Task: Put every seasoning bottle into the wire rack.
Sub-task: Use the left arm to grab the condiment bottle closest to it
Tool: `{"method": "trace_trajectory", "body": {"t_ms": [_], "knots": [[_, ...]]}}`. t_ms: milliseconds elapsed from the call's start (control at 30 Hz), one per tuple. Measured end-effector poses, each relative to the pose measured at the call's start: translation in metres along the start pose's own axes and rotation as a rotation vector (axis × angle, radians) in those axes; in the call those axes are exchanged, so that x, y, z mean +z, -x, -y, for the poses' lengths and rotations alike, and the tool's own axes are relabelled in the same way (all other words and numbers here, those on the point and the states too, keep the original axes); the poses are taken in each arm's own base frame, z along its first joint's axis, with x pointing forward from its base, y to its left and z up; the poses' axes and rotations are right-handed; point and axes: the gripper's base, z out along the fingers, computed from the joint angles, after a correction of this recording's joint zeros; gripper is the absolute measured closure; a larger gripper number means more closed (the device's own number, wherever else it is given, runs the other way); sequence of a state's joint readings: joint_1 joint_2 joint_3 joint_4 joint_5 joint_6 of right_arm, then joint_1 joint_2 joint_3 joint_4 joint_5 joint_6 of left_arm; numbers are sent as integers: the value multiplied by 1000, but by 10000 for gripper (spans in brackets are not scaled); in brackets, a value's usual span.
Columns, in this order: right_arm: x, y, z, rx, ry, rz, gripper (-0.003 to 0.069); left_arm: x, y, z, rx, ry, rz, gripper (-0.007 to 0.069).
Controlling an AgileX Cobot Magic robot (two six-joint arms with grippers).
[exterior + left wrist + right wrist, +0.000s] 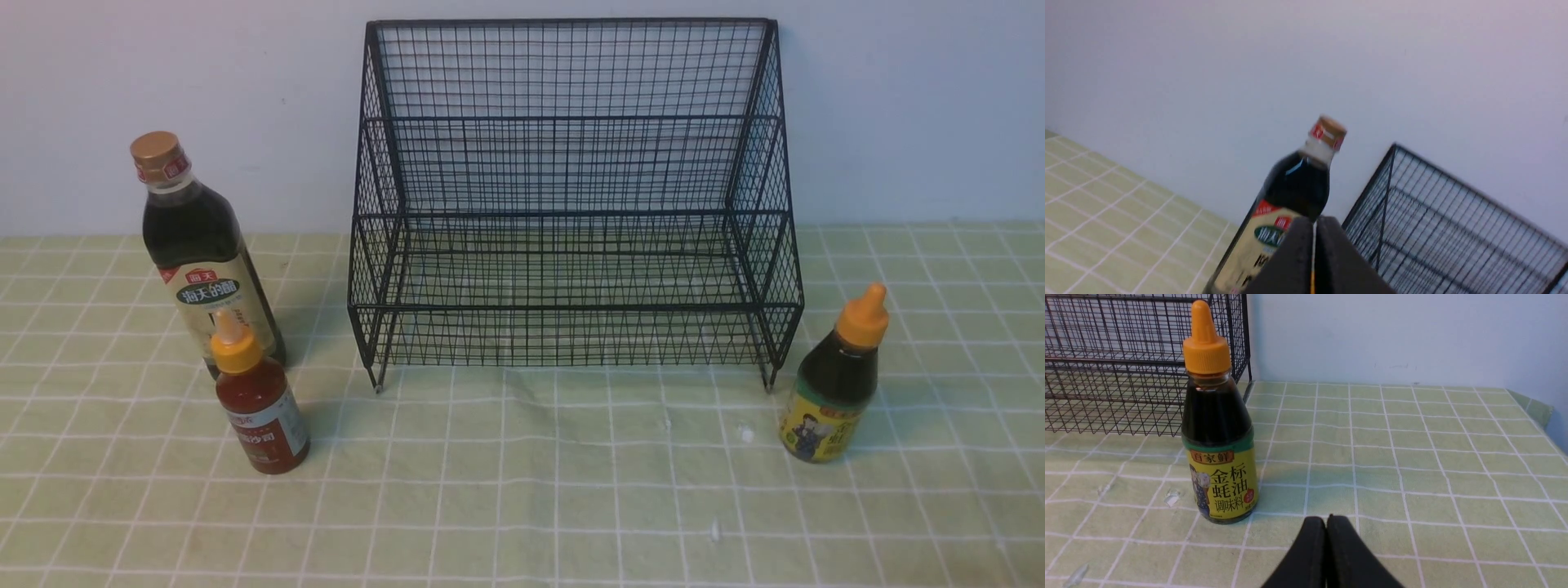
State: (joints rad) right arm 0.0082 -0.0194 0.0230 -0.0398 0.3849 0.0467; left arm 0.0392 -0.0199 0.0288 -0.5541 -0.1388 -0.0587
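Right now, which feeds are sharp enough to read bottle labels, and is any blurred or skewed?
Front view: sharp, evenly lit, soft shadows falling rightward. Left wrist view: tilted, slightly blurred; the shut left hand partly hides the tall gold-capped bottle. Right wrist view: crisp; label legible on the oyster sauce bottle.

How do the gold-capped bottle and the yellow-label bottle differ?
The gold-capped bottle is tall with a cream label; the yellow-label bottle is squat with an orange nozzle cap. The gold-capped bottle stands left of the rack, a red bottle close in front; the yellow-label bottle stands alone on the rack's right. Both hold dark liquid and stand upright outside the rack.
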Motion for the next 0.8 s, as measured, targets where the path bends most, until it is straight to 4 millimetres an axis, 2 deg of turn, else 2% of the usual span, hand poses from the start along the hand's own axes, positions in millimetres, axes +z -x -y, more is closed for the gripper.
{"method": "trace_trajectory", "body": {"t_ms": [133,467,533,667,733,800], "knots": [[0,0,0,0,0,0,672,0,8,-1,-65,7,84,631],[0,0,0,0,0,0,672,-3,22,-1,-94,3,241,631],[0,0,0,0,0,0,672,-4,34,7,-66,-27,293,631],[0,0,0,0,0,0,672,0,68,39,66,-105,303,631],[0,0,0,0,0,0,672,6,79,54,130,-118,239,631],[0,0,0,0,0,0,672,24,90,72,251,-102,60,631]]}}
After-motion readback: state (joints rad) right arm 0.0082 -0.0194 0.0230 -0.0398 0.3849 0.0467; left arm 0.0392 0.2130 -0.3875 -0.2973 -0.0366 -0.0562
